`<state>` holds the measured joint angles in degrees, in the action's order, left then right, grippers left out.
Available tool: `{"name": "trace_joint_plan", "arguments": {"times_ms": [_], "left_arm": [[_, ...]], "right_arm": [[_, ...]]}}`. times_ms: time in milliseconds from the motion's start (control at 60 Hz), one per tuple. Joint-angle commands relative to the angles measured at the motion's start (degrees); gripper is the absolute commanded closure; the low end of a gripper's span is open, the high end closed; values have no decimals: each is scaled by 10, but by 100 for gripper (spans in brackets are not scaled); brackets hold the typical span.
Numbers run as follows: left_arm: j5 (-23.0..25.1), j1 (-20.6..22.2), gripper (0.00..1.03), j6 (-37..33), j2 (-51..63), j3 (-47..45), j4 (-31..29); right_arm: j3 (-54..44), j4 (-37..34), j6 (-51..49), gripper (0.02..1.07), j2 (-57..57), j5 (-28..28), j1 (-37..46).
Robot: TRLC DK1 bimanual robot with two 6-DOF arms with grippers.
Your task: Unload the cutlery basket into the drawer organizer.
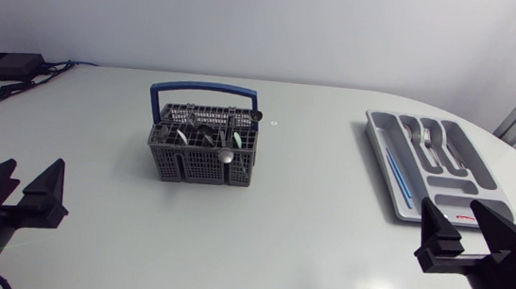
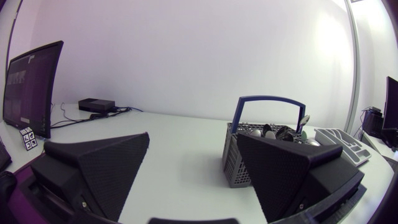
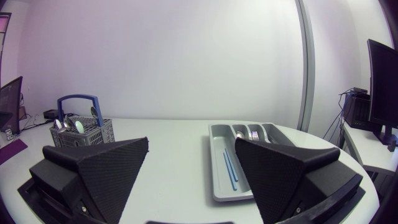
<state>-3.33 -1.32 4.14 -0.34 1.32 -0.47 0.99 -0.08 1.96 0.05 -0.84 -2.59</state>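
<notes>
Both grippers hung at the near edge of the table [image 1: 276,251] with their fingers spread wide and nothing between them: the left gripper [image 1: 32,183] at the near left, the right gripper [image 1: 450,216] at the near right. Ahead of the right gripper, with its near end just beside the fingers, lay the drawer organizer [image 1: 378,147], running away toward the far edge. It already held a few forks [image 1: 434,142] in its far compartments and two thin blue sticks [image 1: 398,172] in the long slot on its left side. Something small with red on it sat in the near compartment, too small to tell. Farther off, around the middle of the table and well apart from both grippers, stood the cutlery basket [image 1: 202,149], its blue handle [image 1: 204,89] upright over it. Several pieces stood in it, among them a spoon [image 1: 225,157], so I judged the unloading begun but mostly left to do. A broad stretch of bare table lay between basket and organizer, giving either arm plenty of room to carry pieces across. The raised handle looked like the main thing to steer around when reaching down into the basket. The curved right edge of the table ran close beside the organizer, so the right arm had less margin there. At the far left corner sat a black box [image 1: 4,65] with cables, well clear of the basket.
</notes>
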Motion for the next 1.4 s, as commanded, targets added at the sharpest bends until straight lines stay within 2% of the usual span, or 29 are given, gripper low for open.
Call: {"name": "trace_joint_plan", "arguments": {"times_ms": [0, 450, 750, 1017, 1283, 1383], "left_arm": [[1, -5, 4, 10, -4, -12, 6], [1, -3, 4, 2, -5, -10, 13], [1, 0, 4, 1, -4, 50, 2], [1, 1, 4, 3, 12, 98, -9], [1, 14, 5, 17, 150, 183, -22], [1, 18, 6, 15, 210, 231, -57]], "right_arm": [[-10, -5, 14, 6, -3, 2, -5], [-10, 3, 16, 6, -5, 15, -3], [36, 1, 4, 7, -1, 16, -1], [92, 10, -1, 7, 69, 17, -7], [158, 11, -2, 7, 163, 68, -67], [181, 11, -1, 7, 202, 83, -93]]}}
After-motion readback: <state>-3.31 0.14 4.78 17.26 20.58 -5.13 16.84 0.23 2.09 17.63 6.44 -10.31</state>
